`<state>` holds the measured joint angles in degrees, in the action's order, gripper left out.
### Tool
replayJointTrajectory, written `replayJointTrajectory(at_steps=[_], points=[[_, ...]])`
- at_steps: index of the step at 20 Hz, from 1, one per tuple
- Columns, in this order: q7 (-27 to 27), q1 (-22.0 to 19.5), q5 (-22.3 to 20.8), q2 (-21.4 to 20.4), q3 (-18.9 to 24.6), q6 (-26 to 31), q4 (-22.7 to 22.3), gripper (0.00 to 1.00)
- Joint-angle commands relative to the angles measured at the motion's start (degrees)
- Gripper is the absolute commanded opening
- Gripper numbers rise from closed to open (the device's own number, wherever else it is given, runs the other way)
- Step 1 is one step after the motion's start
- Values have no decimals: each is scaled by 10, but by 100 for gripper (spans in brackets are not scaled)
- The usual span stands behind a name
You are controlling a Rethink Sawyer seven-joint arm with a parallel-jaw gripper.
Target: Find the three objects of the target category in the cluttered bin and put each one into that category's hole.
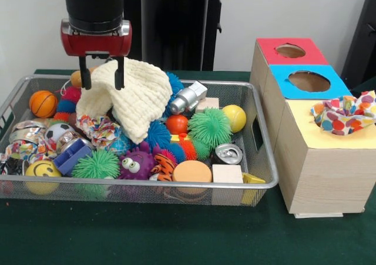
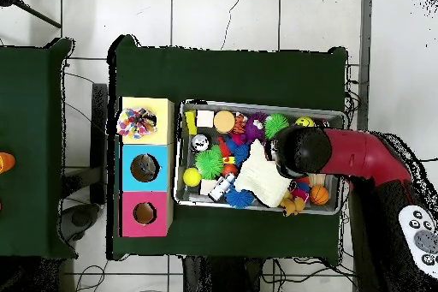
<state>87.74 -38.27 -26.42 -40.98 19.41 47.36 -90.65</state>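
Claw (image 1: 102,72) open over cream knit cloth (image 1: 134,97), heaped in wire bin (image 1: 258,137). You risked drape snagging spiky toys (dragging them out); yellow hole already held spotted cloth (image 1: 343,115), jamming likely.

Front low, overhead high; shared bin (image 1: 258,136).

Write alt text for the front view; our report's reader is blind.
A red and black gripper hovers open over a cream knitted cloth in a wire bin crammed with toys. Right of it, a wooden box has a spotted cloth stuffed in its yellow hole.
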Motion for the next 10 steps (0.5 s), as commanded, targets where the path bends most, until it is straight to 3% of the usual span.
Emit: replayJointTrajectory(at_steps=[1, 10], points=[[-24, 4, -17, 3, 12, -3, -22, 100], [-40, 6, -6, 10, 28, 20, 7, 100]])
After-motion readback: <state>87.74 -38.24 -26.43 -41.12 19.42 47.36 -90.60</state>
